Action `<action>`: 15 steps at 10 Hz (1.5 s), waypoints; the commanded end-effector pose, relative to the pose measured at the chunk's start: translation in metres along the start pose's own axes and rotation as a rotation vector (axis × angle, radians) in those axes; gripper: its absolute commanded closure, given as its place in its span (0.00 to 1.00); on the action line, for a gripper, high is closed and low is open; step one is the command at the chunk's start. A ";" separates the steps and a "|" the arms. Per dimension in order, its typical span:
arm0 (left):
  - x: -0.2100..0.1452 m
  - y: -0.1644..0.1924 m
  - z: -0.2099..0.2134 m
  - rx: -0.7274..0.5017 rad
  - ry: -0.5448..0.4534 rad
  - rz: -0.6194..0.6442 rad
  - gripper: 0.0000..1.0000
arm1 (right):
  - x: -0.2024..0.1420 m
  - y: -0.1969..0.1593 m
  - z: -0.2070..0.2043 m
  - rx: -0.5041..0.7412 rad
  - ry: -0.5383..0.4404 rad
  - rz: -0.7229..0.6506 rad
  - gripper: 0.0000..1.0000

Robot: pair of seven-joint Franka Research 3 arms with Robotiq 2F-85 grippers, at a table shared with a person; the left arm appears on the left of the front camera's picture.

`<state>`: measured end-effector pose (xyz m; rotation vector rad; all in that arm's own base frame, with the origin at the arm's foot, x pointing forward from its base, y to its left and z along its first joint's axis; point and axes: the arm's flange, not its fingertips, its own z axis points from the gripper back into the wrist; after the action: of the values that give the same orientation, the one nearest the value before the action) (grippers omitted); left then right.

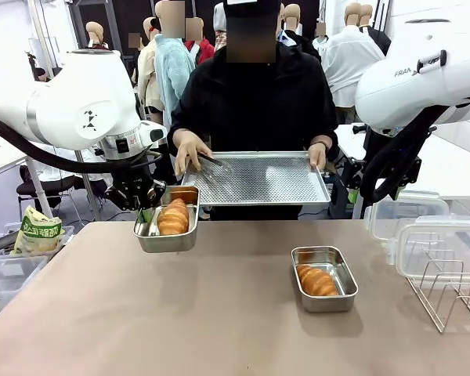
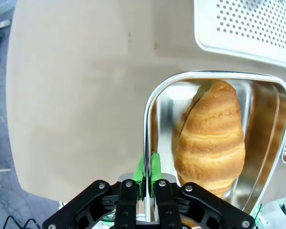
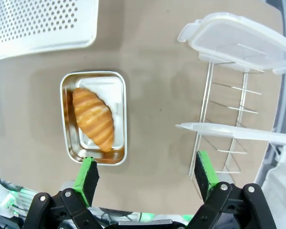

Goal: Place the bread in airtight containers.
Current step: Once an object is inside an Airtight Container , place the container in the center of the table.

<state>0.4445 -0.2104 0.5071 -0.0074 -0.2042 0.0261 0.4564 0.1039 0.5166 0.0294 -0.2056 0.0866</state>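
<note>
The left gripper [image 2: 148,177] had its jaws pressed together on the rim of the left pan [image 2: 146,124], the thin steel wall pinched between the green pads. That grip explained why the pan hung left of centre in the front view, apparently well clear of the table [image 1: 219,329] rather than resting on it. The first croissant [image 2: 210,138] lay lengthwise inside, filling most of the floor (so the pinch sat on the bare rim, beside the bread and not on it).

The right pan [image 1: 343,270] stood flat on the table, lower right of centre, with the second croissant [image 1: 316,280] lying diagonally in it. Both breads were thus in steel, and neither pan wore a lid.

The right gripper [image 3: 148,174] hovered to the right of that pan with its jaws spread wide and nothing between them, probably ready for a lid. The clear lids [image 3: 238,38] sat at the right edge on the wire rack [image 3: 214,114], one across its top and one slotted on edge, where a rim could be pinched.

At top centre the person [image 1: 254,102] held the perforated tray [image 1: 258,180] off the table, tongs [image 1: 213,162] in one hand, seemingly leaving the surface to the arms.
</note>
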 end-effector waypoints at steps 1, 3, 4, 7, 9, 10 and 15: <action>0.000 0.002 0.004 -0.001 -0.001 -0.005 1.00 | -0.001 0.000 -0.001 -0.018 0.004 -0.007 0.00; 0.000 0.002 0.004 -0.001 -0.001 -0.005 1.00 | -0.001 0.000 -0.001 -0.018 0.004 -0.007 0.00; 0.000 0.002 0.004 -0.001 -0.001 -0.005 1.00 | -0.001 0.000 -0.001 -0.018 0.004 -0.007 0.00; 0.000 0.002 0.004 -0.001 -0.001 -0.005 1.00 | -0.001 0.000 -0.001 -0.018 0.004 -0.007 0.00; 0.000 0.002 0.004 -0.001 -0.001 -0.005 1.00 | -0.001 0.000 -0.001 -0.018 0.004 -0.007 0.00; 0.000 0.002 0.004 -0.001 -0.001 -0.005 1.00 | -0.001 0.000 -0.001 -0.018 0.004 -0.007 0.00; 0.015 -0.004 -0.068 0.001 0.095 0.001 1.00 | -0.001 0.000 -0.001 -0.018 0.004 -0.007 0.00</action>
<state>0.4629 -0.2129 0.4496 0.0074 -0.1072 0.0257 0.4564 0.1039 0.5164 0.0292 -0.2048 0.0867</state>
